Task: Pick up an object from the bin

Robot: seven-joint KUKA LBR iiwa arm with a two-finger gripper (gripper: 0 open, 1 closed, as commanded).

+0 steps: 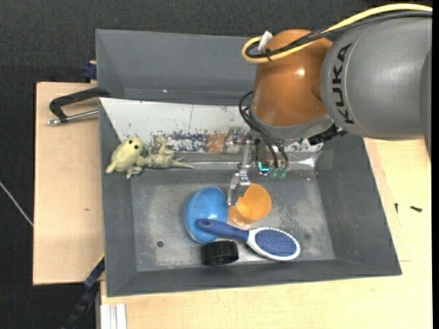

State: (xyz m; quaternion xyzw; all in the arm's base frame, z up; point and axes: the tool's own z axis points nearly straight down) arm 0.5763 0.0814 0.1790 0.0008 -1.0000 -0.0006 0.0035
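Orange bowl (pixel 252 204) lay near the middle of the grey bin (pixel 159 219), a little toward the near wall, with its hollow turned up toward the camera. The gripper (pixel 238 189) stood at the bowl's left rim, low in the narrow place between it and the blue bowl (pixel 206 210) beside it. Whether the pincer was released or clenched could not be told. It held nothing that showed.

The arm came in from the right and pointed steeply down. Its grey link (pixel 384 67) and orange wrist cover (pixel 291 81) hung over the far right part of the bin, with a yellow cable (pixel 357 20) looped across them.

Nearest the camera sat a black round cap (pixel 219 252). Just behind it lay a hairbrush (pixel 274 244) – oval white head with blue bristles, blue handle resting across the blue bowl's near edge. Its head lay just below the orange bowl. Well apart, against the far wall at the left, a pale yellow plush animal (pixel 127 156) rested.
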